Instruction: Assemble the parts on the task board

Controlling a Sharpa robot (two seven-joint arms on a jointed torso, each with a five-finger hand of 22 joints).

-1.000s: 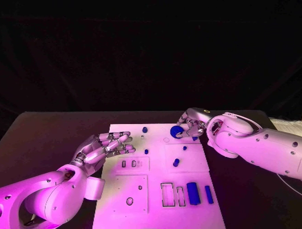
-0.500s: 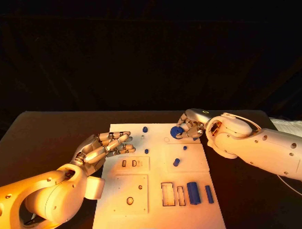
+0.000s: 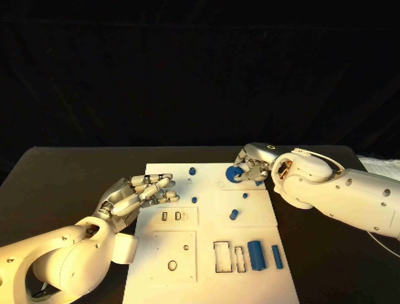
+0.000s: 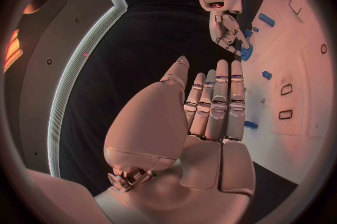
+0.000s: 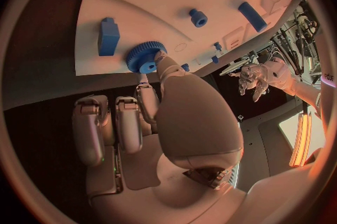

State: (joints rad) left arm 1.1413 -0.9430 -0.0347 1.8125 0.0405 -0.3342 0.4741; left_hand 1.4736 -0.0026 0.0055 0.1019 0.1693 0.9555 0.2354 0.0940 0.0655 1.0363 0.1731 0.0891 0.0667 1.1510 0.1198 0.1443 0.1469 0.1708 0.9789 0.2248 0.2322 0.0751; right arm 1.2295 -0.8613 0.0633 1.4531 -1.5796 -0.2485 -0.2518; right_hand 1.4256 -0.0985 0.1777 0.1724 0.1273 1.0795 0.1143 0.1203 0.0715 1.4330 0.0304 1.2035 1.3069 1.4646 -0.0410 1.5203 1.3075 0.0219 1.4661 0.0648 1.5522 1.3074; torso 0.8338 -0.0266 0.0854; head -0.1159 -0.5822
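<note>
My right robot hand (image 3: 252,168) pinches the round blue toothed gear (image 3: 234,175) at the far edge of the flat white task board (image 3: 209,253) on the black desk (image 3: 63,177). My left robot hand (image 3: 138,196) holds nothing, fingers a little apart, over the board's left edge.

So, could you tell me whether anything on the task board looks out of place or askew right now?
Nothing stands out. The blue gear is held by the right hand at the task board's far edge; the left hand hovers open.
</note>
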